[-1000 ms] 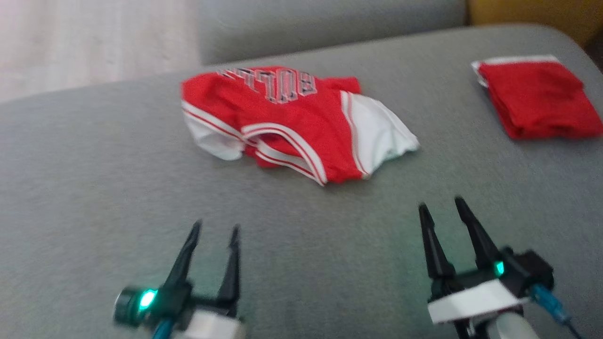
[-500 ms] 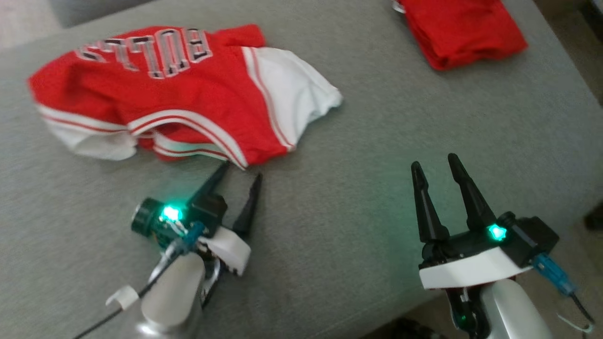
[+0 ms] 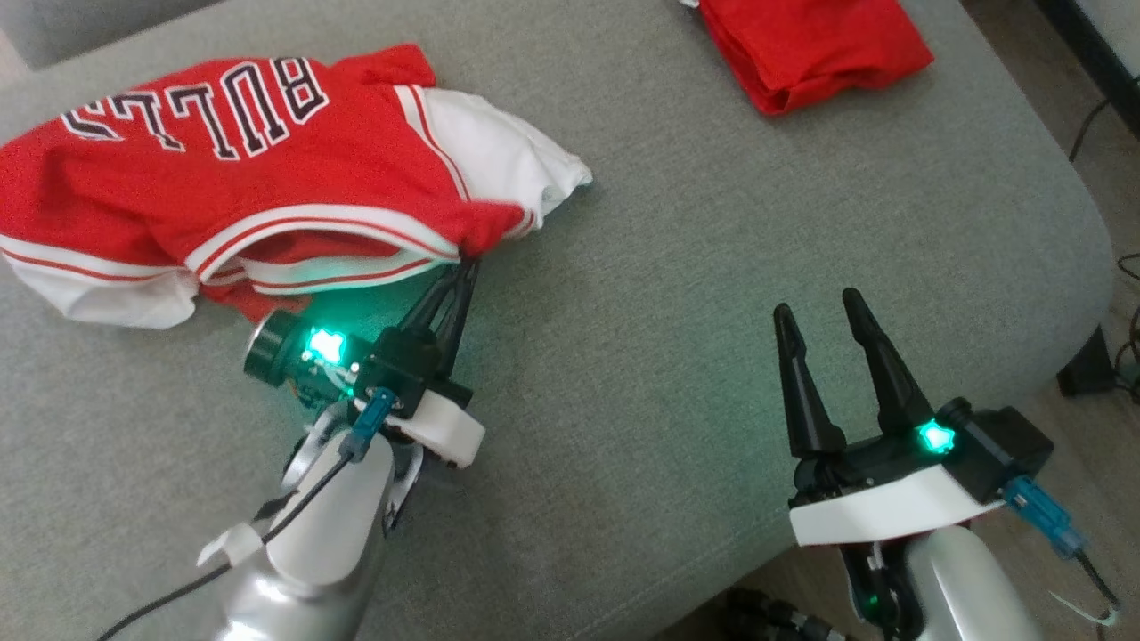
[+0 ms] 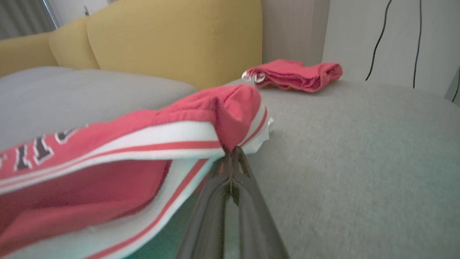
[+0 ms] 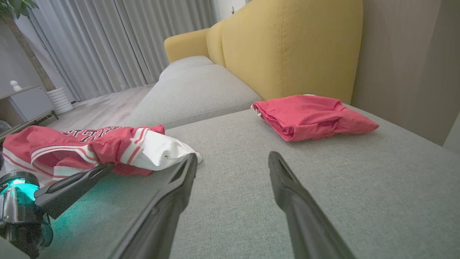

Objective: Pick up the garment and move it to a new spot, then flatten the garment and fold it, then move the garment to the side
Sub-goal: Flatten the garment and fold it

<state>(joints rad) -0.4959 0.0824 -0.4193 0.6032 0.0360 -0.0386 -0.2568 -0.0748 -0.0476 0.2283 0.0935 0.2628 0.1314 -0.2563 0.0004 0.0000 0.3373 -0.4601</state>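
Grey sofa seat (image 5: pixel 359 187), yellow backrest (image 5: pixel 287 46), grey curtains (image 5: pixel 107 43), pale wooden floor (image 5: pixel 104 108)

"BULL" in dark white-edged block letters on red jersey (image 3: pixel 267 178), upside down in head view, next letter cut off by fold, wrist-view lettering unreadable

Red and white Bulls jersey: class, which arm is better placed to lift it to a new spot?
Left. The left tool is shut on the near edge of the red and white Bulls jersey. The right tool stands open over the bare grey sofa cushion, apart from it.
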